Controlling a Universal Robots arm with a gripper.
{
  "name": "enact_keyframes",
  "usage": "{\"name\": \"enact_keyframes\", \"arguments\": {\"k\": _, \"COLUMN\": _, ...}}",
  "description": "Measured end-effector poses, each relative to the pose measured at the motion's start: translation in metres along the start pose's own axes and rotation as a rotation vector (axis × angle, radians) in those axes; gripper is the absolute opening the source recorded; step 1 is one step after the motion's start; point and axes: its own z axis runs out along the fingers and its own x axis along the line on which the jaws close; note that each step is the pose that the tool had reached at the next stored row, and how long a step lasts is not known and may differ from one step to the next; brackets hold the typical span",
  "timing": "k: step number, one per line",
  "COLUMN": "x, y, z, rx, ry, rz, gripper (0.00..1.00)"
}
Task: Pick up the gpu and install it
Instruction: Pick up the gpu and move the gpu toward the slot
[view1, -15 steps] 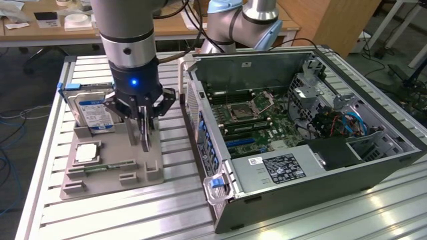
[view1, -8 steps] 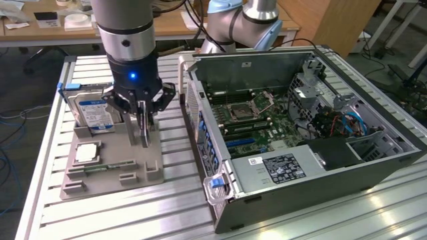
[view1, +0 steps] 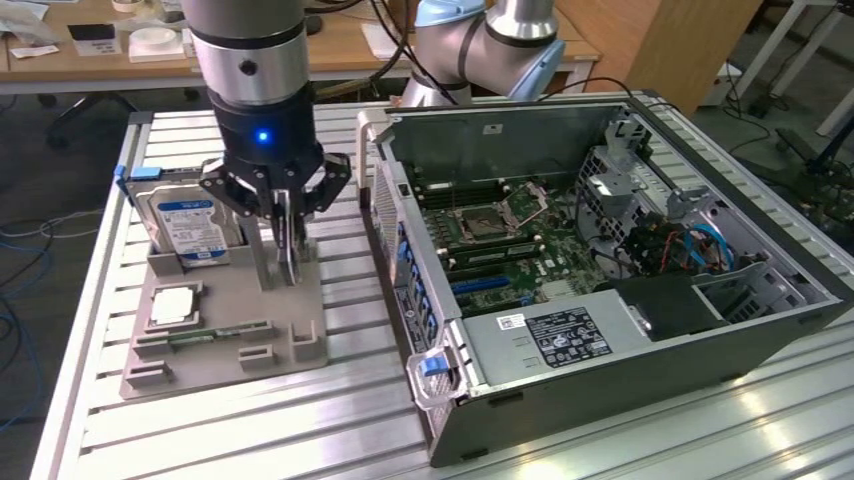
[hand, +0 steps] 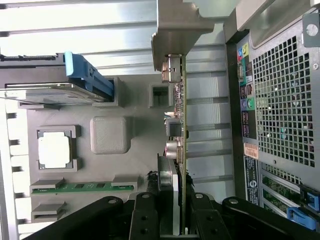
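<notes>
On the near part of the slatted metal surface (view1: 200, 440), a grey holder tray (view1: 287, 345) is seen lying flat. In its nearer half a narrow green memory stick (view1: 200, 335) is laid in a slot, and just beyond it a square processor (view1: 174, 303) is seated in a recess (both lie well clear of the gripper).

Above the far right part of the tray, the gripper (view1: 287, 235) is pointed straight down and is clamped on the gpu (view1: 292, 268). The card is held upright and edge-on, with its lower end close over the tray. Whether it touches the tray cannot be told. In the wrist view the gripper (hand: 175, 225) is seen pinching the gpu (hand: 179, 125) from both faces, the metal bracket at the card's far end. An empty slot block of the tray is seen just beside the card.

Behind the tray's far corner, on the exterior view's left, a blue-labelled hard drive (view1: 187, 225) is stood on edge in its cradle. To the exterior view's right of the tray, the open computer case (view1: 641, 350) is laid on its side, its motherboard (view1: 507, 230) exposed.

Farther back, part of a second robot arm (view1: 481, 40) is seen, and a wooden desk (view1: 80, 60) beyond it.
</notes>
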Motion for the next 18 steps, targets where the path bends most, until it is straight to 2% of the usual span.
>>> {"name": "enact_keyframes", "arguments": {"k": 11, "x": 0.0, "y": 0.0009, "z": -0.0151, "rx": -0.0166, "ry": 0.0016, "rz": 0.0, "gripper": 0.28}}
{"name": "enact_keyframes", "arguments": {"k": 18, "x": 0.0, "y": 0.0015, "z": -0.0259, "rx": -0.0251, "ry": 0.0024, "rz": 0.001, "gripper": 0.28}}
